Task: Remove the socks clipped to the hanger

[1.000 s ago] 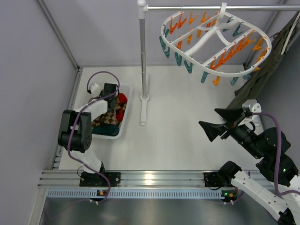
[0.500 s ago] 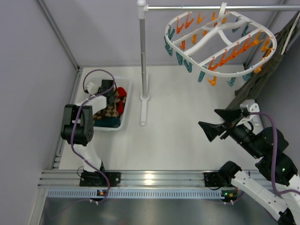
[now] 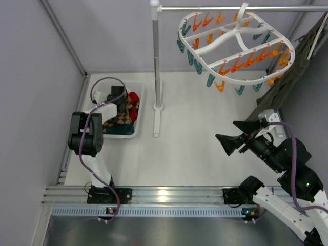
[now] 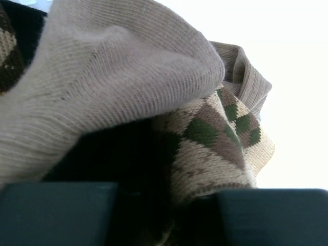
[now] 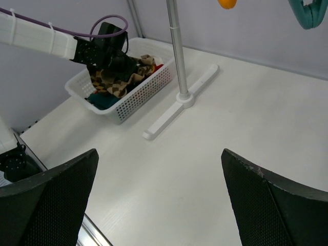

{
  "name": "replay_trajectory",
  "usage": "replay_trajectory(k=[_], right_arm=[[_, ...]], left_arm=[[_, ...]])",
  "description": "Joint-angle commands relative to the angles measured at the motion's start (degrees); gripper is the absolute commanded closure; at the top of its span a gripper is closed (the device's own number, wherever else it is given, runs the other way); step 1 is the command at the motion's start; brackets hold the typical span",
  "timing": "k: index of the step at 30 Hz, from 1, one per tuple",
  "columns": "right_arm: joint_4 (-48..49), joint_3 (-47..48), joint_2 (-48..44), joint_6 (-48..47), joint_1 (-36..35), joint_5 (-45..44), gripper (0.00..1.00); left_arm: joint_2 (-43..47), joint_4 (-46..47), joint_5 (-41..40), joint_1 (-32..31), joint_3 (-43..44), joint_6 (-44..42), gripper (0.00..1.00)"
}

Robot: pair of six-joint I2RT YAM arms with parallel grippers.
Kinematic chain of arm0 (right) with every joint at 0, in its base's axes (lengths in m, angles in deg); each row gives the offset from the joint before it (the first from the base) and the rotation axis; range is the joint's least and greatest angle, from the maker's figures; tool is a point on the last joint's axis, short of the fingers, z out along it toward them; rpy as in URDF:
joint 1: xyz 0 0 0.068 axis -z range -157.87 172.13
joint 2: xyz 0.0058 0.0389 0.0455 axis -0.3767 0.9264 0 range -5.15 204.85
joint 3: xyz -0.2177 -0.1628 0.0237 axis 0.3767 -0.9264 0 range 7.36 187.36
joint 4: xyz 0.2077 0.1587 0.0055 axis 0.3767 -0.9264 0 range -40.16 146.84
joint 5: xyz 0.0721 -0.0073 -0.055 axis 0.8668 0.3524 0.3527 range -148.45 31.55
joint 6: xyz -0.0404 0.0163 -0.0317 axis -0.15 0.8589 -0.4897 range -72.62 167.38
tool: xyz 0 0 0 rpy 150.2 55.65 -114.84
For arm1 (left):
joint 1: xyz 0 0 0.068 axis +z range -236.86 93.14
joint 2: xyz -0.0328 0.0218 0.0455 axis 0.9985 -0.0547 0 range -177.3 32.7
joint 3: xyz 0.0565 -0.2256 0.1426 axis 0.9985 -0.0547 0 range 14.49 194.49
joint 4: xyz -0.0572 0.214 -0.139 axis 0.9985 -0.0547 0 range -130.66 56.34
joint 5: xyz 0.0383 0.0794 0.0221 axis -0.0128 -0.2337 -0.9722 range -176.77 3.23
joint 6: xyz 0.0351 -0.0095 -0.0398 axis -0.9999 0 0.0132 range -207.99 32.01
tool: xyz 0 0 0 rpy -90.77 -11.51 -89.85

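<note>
White table [image 3: 205, 148]: one basket [image 5: 138, 100] of socks [image 3: 121, 122], one hanger [image 3: 234, 32]; right gripper [image 3: 225, 130] spread, left gripper [image 3: 121, 106] unclear.

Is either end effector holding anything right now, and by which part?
The right end effector is open, empty. The left end effector sits among socks in the basket; a grip cannot be told.

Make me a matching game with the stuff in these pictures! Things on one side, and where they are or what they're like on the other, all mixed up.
Things:
1. hanger
2. white basket
3. right pincer
4. green garment

What fits:
A. wide open, holding nothing
B. has socks inside
C. dangles at the far right edge
D. hooked on the rail, nothing clipped on

Pairs: 1-D, 2-B, 3-A, 4-C
</note>
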Motion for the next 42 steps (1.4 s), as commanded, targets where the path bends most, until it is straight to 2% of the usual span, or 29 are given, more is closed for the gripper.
replay_trajectory(k=[1,2,3,5,6,8,9,16,29,39,42], right_arm=[[-0.34,-0.25,-0.53,-0.50,0.57,-0.64,0.00],[-0.08,-0.33,-0.27,-0.42,0.57,-0.64,0.01],[0.01,-0.25,-0.27,-0.41,0.57,-0.47,0.00],[0.36,-0.24,-0.01,-0.15,0.49,-0.29,0.01],[0.45,-0.07,0.08,-0.15,0.49,-0.20,0.00],[0.62,-0.16,0.43,-0.06,0.49,-0.29,0.01],[0.71,-0.07,0.52,-0.15,0.57,-0.29,0.01],[0.80,0.37,0.87,0.11,0.57,-0.03,0.01],[0.71,0.02,1.84,-0.06,0.49,-0.64,0.01],[1.15,0.19,2.63,-0.15,0.57,-0.64,0.01],[1.15,0.19,2.45,-0.06,0.49,-0.64,0.01]], left_arm=[[0.43,-6.37,0.25,0.11,-4.03,0.48,0.73],[1.41,-6.45,-0.11,0.11,-4.64,0.38,0.66],[2.37,-6.45,-0.46,0.11,-5.69,0.38,0.53],[5.01,-6.37,-0.82,0.11,-6.23,-0.58,0.44],[5.72,-6.37,-0.73,0.11,-6.06,-1.37,0.33],[7.65,-6.37,-0.11,0.03,-5.88,-2.87,0.26],[8.87,-6.37,0.15,-0.06,-5.79,-3.22,0.19],[13.10,-6.45,-0.55,-0.76,-5.18,-6.38,0.02],[19.69,-6.54,6.91,-0.76,-1.48,-14.47,0.02],[31.38,-6.54,6.92,-0.76,-7.11,-19.65,0.02],[30.52,-6.80,7.62,-0.76,-7.11,-22.37,0.01]])
